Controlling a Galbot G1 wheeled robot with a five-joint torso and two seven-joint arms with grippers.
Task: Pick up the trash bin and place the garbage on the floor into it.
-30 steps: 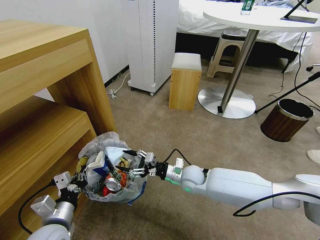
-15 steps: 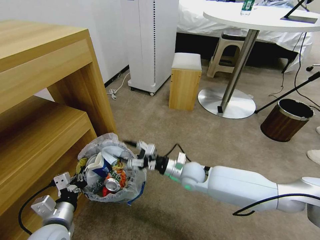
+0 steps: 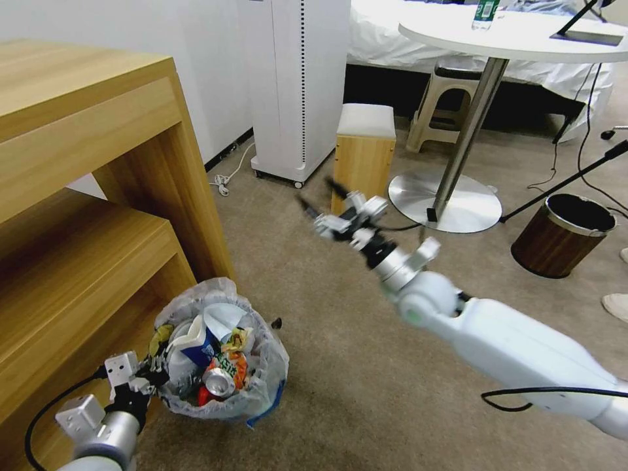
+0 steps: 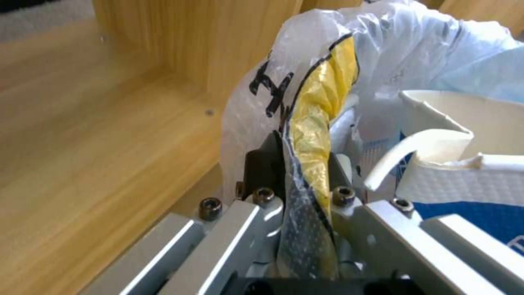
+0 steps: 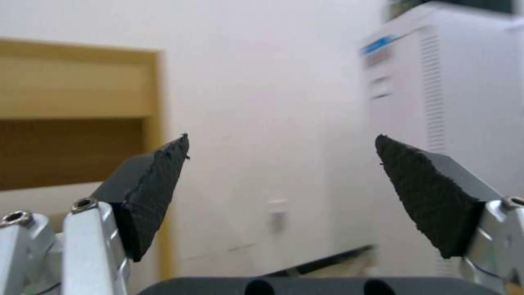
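The left gripper (image 3: 152,369) is closed on the rim of the trash bin (image 3: 261,386), low at the foot of the wooden shelf unit (image 3: 85,196). In the left wrist view its fingers (image 4: 262,172) pinch the plastic liner (image 4: 322,49) together with a yellow wrapper (image 4: 319,119); the fingertips themselves are hidden behind the plastic. On the liner there are black marks like letters, but I cannot read them.

The right gripper (image 3: 327,208) is raised in the air over the floor (image 3: 314,314), well apart from the bin, in front of the wooden stool (image 3: 364,163). It is blurred in the head view. In the right wrist view its two black pads (image 5: 153,196) stand wide apart with nothing between them, and behind them there is the wall and a white appliance (image 5: 448,123) with a blue label too blurred to read.

The bin is held up over the beige carpet by the left gripper, just beside the shelf unit. It is full of garbage (image 3: 216,366): a blue and white carton, a crushed can (image 3: 218,383), red and orange wrappers and white paper. The print on the wrappers is too small to read. A small dark thing (image 3: 277,322) lies on the carpet near the bin; I cannot tell what it is.

Farther off stands a brown bin with a metal rim (image 3: 564,234), near the base of the round table (image 3: 510,36), and this table is cut off at the right edge.
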